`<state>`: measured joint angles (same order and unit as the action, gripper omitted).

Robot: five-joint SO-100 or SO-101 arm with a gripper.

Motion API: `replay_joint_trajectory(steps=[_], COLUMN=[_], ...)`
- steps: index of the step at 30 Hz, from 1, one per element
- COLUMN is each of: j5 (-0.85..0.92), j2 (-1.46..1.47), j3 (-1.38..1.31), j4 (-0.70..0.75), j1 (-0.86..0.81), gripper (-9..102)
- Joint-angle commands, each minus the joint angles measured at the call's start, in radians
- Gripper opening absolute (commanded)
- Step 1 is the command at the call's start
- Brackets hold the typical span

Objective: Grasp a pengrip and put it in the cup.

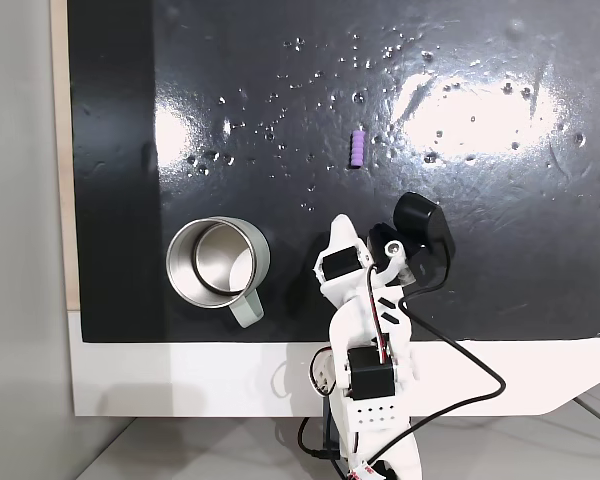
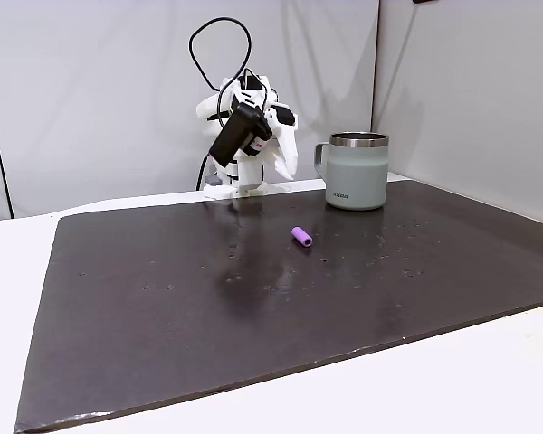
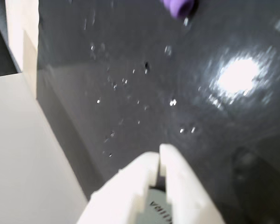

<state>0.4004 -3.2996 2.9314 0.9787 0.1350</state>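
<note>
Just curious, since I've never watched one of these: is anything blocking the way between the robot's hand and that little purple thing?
Nothing visible: bare dark mat lies between the hand and the pengrip.

Bright, even indoor light. In a fixed view from above, the glossy black mat (image 1: 280, 130) throws back broad white glare patches, with a darker band down its left side. The side fixed view is sharp, with soft reflections on the mat (image 2: 253, 298). The wrist view is blurred throughout, with one bright glare spot at right; the pengrip (image 3: 178, 6) is smeared.
</note>
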Motion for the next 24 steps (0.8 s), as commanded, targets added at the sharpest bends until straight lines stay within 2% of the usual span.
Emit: replay_joint_trajectory(steps=[1, 6, 12, 17, 24], j5=[0.178, 0.302, 0.454, 0.595, 0.675], j2=[0.015, 0.359, 0.824, 1.020, 1.147], j3=[-0.109, -0.233, -0.466, -0.529, -0.597], j4=[-0.008, -0.130, -0.149, -0.212, -0.267], j1=[-0.015, -0.014, -0.020, -0.041, -0.040], gripper=[0, 0, 0, 0, 2])
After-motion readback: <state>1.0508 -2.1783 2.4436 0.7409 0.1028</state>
